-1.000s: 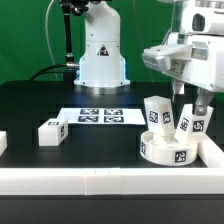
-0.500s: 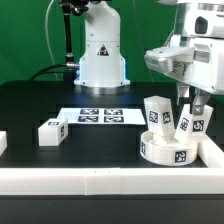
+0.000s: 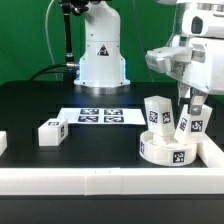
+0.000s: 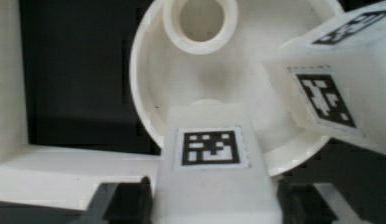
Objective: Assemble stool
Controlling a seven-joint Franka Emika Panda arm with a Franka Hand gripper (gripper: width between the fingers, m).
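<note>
Jaws look clamped on a leg (image 4: 211, 165) standing in the seat (image 3: 165, 152), the one on the exterior view's right. My guess: leg-fitting step, and the gripper (image 3: 196, 108) needs a straight twist next.

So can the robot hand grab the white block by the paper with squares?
Probably not yet: the gripper is shut on a leg on the seat. The lone leg lies uncovered.

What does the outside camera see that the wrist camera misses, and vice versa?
Only the exterior view shows the robot base, the marker board and a loose leg lying on the black table. Only the wrist view shows the hole in the seat disc and the dark fingers against the gripped leg's sides. Both show the seat disc, the gripped leg and a second leg standing on it.
</note>
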